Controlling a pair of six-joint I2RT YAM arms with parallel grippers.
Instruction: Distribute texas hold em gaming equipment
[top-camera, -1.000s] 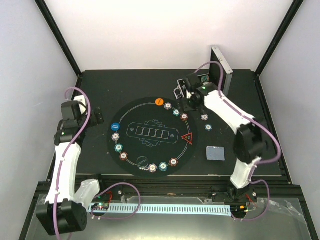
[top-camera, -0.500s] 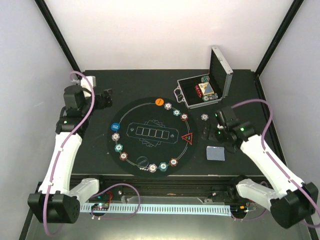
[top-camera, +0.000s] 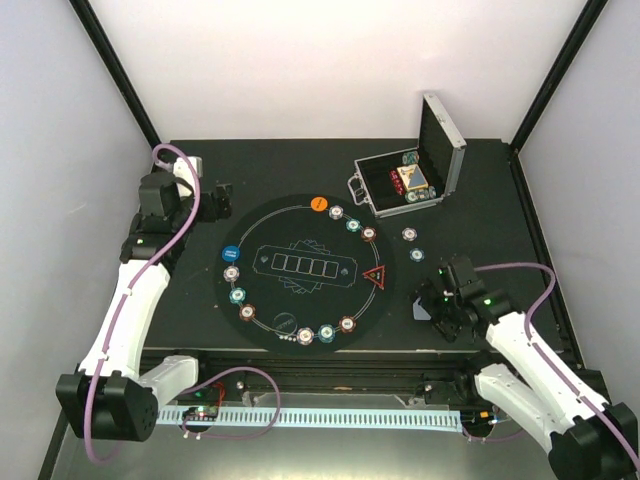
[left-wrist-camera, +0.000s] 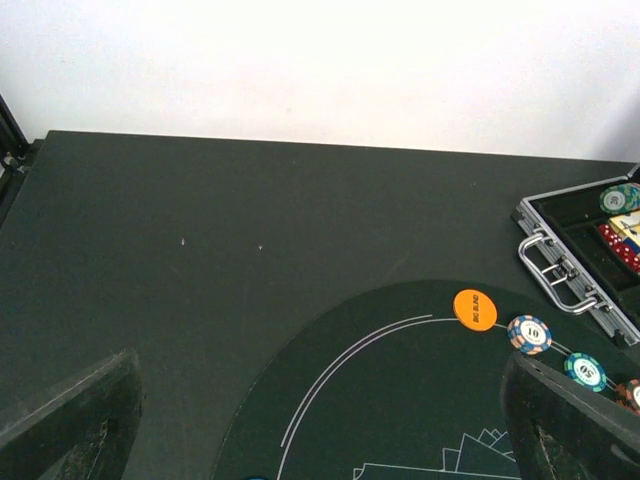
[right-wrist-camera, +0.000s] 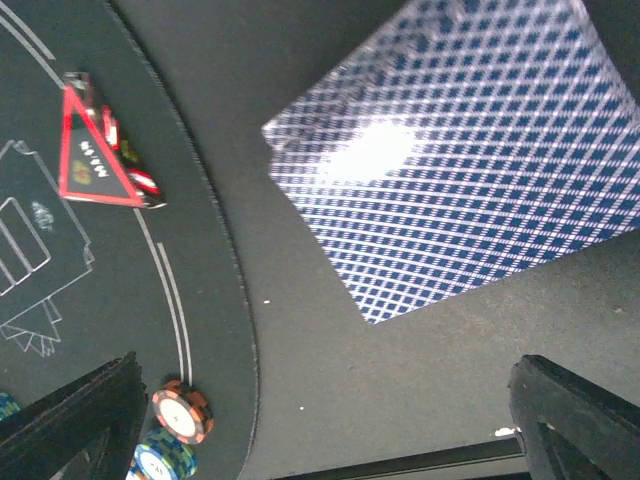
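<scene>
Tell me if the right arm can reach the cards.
Probably yes: the right tool hangs open close over the cards, which lie flat beside the mat, with nothing between them.

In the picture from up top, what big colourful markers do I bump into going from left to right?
blue disc → orange disc → red triangle marker. The small chips and the silver case overlap these sideways, so they are left out.
</scene>
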